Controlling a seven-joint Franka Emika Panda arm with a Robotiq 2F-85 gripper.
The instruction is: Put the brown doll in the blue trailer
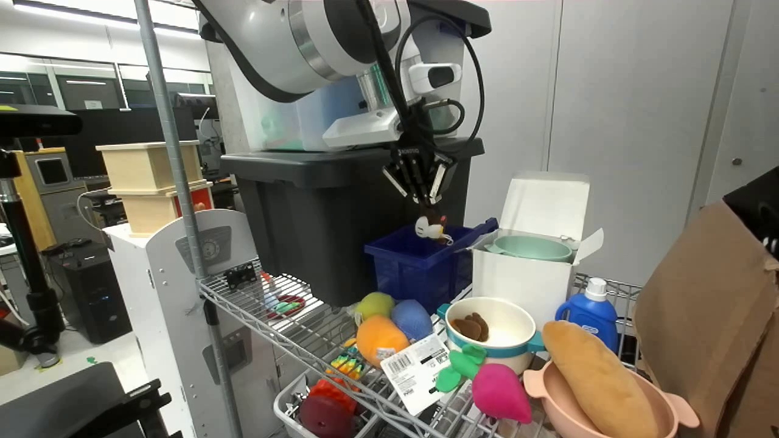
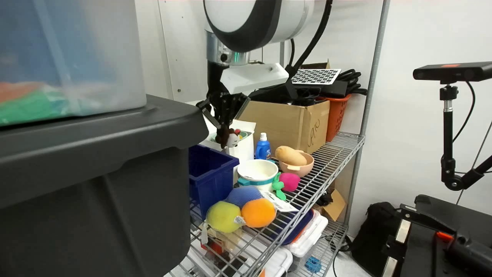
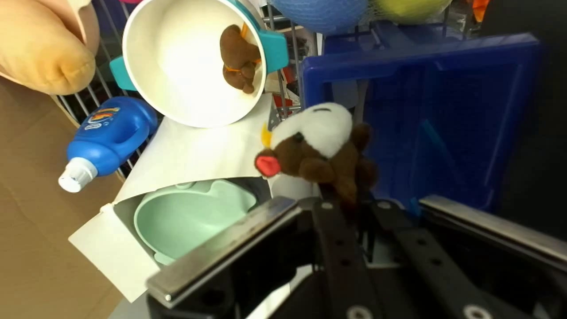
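A brown doll with a white face (image 1: 431, 229) hangs from my gripper (image 1: 428, 199), whose fingers are shut on it. It also shows in an exterior view (image 2: 231, 138) and in the wrist view (image 3: 319, 146). The dark blue trailer (image 1: 420, 277) stands open-topped on the wire shelf; it also shows in an exterior view (image 2: 215, 184). The doll is above the trailer's rim level. In the wrist view it overlaps the trailer's left edge (image 3: 421, 60), on the side of the white box. A second brown plush (image 3: 239, 55) lies in the white pot (image 3: 186, 62).
A black bin (image 1: 328, 237) stands close beside the trailer. A white box (image 1: 517, 283) with a mint bowl (image 1: 532, 246) stands on its other side. Blue (image 1: 412, 319), orange (image 1: 380, 340) and green balls (image 1: 375, 304) lie before it. A blue bottle (image 1: 591, 315) is farther right.
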